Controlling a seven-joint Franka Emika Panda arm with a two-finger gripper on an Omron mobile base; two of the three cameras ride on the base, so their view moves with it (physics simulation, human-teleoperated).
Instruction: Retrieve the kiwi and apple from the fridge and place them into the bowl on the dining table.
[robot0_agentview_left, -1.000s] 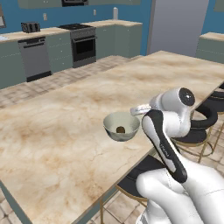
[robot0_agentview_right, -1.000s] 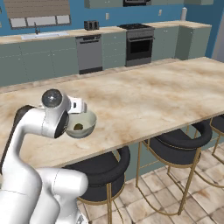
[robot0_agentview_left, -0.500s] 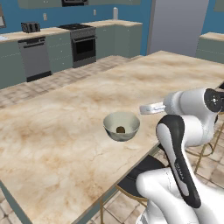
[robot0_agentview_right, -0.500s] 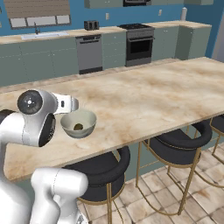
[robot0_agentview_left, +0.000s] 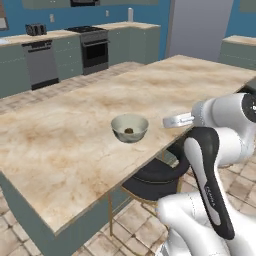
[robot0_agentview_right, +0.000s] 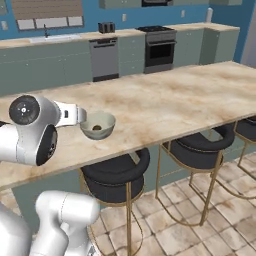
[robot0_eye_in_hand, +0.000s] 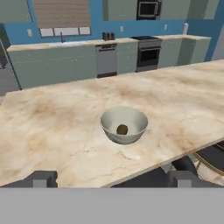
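Sitting near the beige marbled dining table's edge – the round grey-white bowl is cradling the small brown kiwi; black stools are crowding below, gripper jaws standing apart, empty.

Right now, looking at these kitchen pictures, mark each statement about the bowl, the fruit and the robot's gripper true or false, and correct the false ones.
1. The kiwi lies inside the bowl. True.
2. An apple lies in the bowl too. False: the kiwi is the one fruit in it.
3. The bowl stands on the dining table, near the edge with the stools. True.
4. The gripper holds the kiwi. False: it is open and empty, back from the bowl.
5. The bowl is tipped over. False: it stands upright.
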